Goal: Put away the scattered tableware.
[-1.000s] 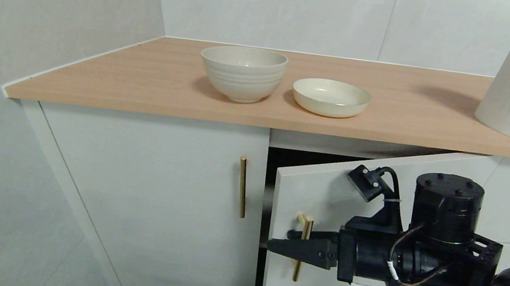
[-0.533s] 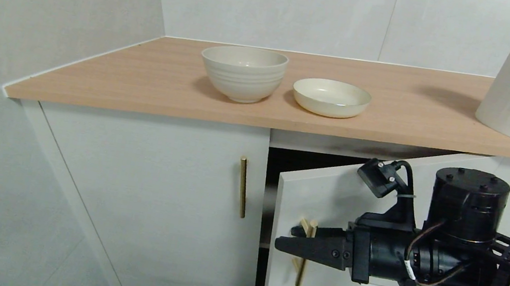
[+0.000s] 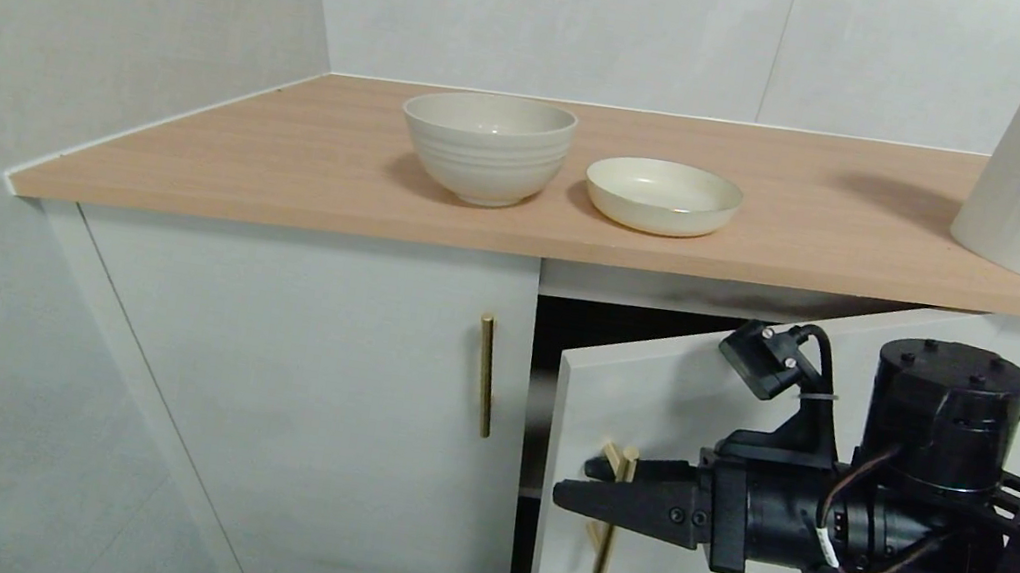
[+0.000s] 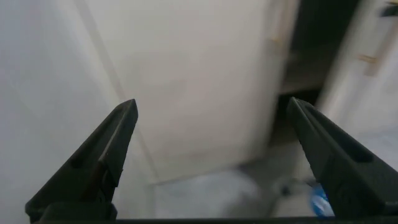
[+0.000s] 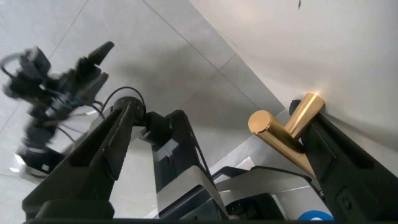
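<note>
My right hand, spread wide, straddles the upright brass handle of the ajar cupboard door; the bowl sits at eleven o'clock.

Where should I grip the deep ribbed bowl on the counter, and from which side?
Likely the rim of the deep ribbed bowl, from above, one finger inside the wall and one outside. It stands upright, and its rounded body looks too wide to span. Take the left or near side, since the shallow dish sits close on its right.
</note>
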Robot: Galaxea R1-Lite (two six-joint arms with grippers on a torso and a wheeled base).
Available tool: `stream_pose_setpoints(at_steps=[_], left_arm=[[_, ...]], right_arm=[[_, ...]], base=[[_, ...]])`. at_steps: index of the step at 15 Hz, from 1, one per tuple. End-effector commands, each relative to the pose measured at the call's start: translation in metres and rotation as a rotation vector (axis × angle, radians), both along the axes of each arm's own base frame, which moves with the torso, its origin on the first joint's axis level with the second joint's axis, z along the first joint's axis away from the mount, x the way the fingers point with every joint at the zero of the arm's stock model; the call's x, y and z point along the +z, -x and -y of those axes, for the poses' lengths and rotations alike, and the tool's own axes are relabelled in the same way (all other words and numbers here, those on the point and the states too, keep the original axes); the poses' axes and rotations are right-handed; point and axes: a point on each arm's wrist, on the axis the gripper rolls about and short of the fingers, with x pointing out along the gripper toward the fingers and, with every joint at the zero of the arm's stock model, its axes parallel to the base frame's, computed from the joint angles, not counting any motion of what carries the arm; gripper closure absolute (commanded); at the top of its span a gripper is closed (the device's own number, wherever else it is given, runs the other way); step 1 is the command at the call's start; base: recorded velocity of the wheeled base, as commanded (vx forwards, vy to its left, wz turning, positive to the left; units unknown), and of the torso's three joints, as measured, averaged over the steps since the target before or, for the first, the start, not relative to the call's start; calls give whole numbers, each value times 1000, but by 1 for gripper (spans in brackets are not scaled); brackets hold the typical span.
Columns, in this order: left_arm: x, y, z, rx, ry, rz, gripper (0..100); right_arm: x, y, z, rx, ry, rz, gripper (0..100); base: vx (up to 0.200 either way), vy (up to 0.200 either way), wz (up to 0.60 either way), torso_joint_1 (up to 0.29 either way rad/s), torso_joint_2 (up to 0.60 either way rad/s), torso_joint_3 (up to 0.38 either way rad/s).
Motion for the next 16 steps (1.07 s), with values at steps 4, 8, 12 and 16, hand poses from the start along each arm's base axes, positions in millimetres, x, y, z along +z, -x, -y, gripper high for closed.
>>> stream_pose_setpoints(at_steps=[4,8,12,16], left_arm=[[64,-103,10,-291,52,-385,0],[33,-144,30,-426,52,-605,0],[23,-157,47,-464,183,-653,0],[19,-159,54,-495,193,-681,100]], right_arm=[[1,1,0,2,-3,4,0],[3,2,1,2,-7,9,0],[4,2,1,2,-9,12,0],[1,1,0,4,-2,3,0]], base=[[0,0,0,0,0,0],[0,0,0,0,0,0],[0,0,0,0,0,0],[0,0,0,0,0,0]])
